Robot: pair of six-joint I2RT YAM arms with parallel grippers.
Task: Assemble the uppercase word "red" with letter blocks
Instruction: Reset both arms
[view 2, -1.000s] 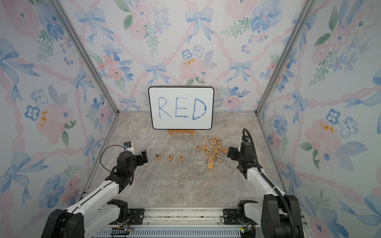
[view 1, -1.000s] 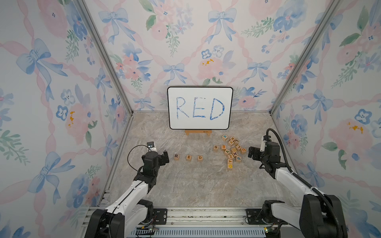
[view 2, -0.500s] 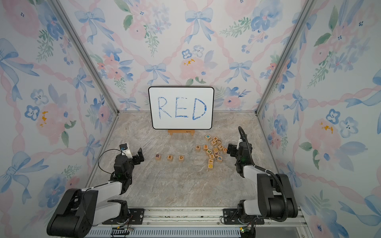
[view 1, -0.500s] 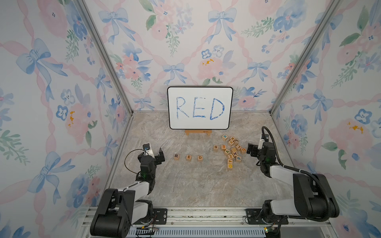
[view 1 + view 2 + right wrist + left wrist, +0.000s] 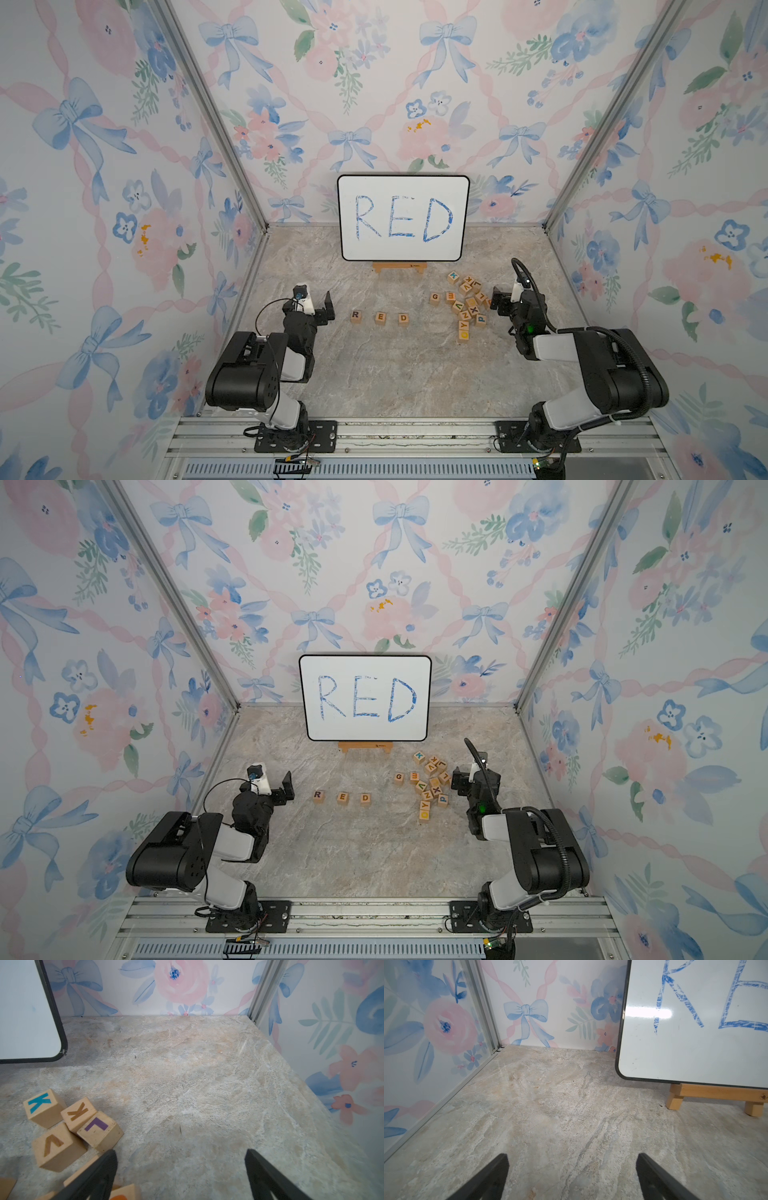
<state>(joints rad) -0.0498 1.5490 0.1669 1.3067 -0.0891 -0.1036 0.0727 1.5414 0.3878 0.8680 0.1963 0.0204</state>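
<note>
Letter blocks (image 5: 343, 797) spelling RED sit mid-table, left of centre. Walls (image 5: 104, 208): floral panels enclosing three sides. Table (image 5: 395, 374): marbled surface. Board (image 5: 403, 218): upright on a wooden stand (image 5: 399, 267) at the far edge, with blue handwritten RED. Left gripper (image 5: 572, 1158): jaws spread wide with nothing between them, low over bare table, just left of the R and clear of it. Right gripper (image 5: 180, 1153): jaws likewise spread and empty, just right of the pile (image 5: 467, 301). One finger (image 5: 99, 1174) overlaps pile blocks in the wrist view; contact cannot be determined. Pile: spare blocks, jumbled and touching, right of the word and apart from it. Word, left to right in both top views: R (image 5: 355, 316), E (image 5: 380, 318), D (image 5: 403, 318), letters up, small gaps between, in a straight line.
</note>
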